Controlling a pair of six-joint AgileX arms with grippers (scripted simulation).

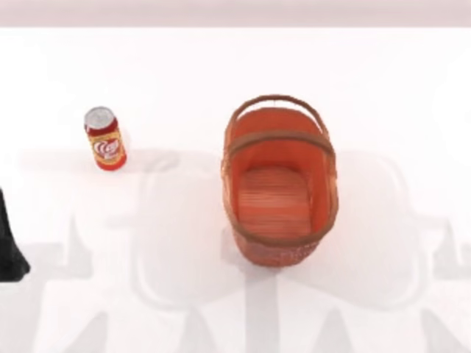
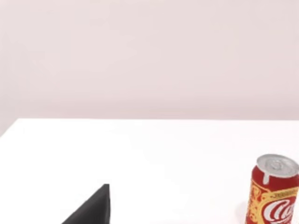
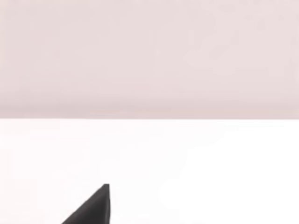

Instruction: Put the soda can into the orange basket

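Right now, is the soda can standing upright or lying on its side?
Upright. The soda can stands on the table with its silver top facing up, left of the orange basket, untouched.

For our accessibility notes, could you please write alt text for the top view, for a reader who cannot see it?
A soda can stands upright on the left of a white table, apart from an orange basket at the centre, which is empty, its brown handle arching across it. A dark part of the left arm shows at the left edge; the right arm is out of view.
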